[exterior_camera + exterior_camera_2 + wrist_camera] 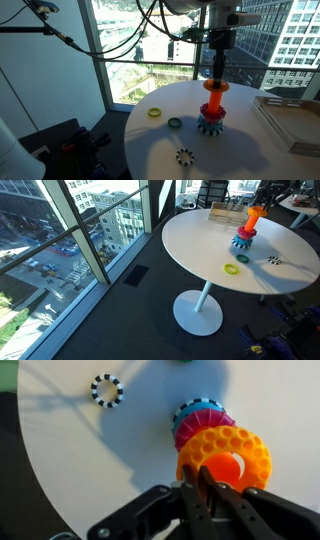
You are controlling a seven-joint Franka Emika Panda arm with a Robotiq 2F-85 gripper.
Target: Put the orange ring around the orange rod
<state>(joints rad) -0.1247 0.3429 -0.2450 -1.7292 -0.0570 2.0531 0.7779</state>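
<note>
A Franka arm's end effector (pixel 205 486) is clenched on the rim of the orange ring (pixel 215 442), holding it flat directly above the orange rod (pixel 214 103), which rises from a gear-shaped base (pixel 211 124) well in from the edges of the round white surface (pixel 150 140). In the wrist view the ring's hole sits over a red-orange patch that appears to be the rod's top. Whether the ring has begun to thread cannot be told.

Done well, the step calls for keeping the ring level, centring the hole on the rod, descending straight and releasing only once the ring is clearly round the rod. Since the fingers grip one side only, a tilt could catch the ring on the rod's tip.

A yellow-green ring (pixel 154 112) lies near the surface's window-side edge, with a dark green ring (pixel 175 122) just inward of it. A black-and-white striped ring (pixel 184 156) lies toward the near edge in an exterior view. A flat tray (pixel 290 120) occupies the opposite edge. All sit apart from the base, and none appears to block the descent.
</note>
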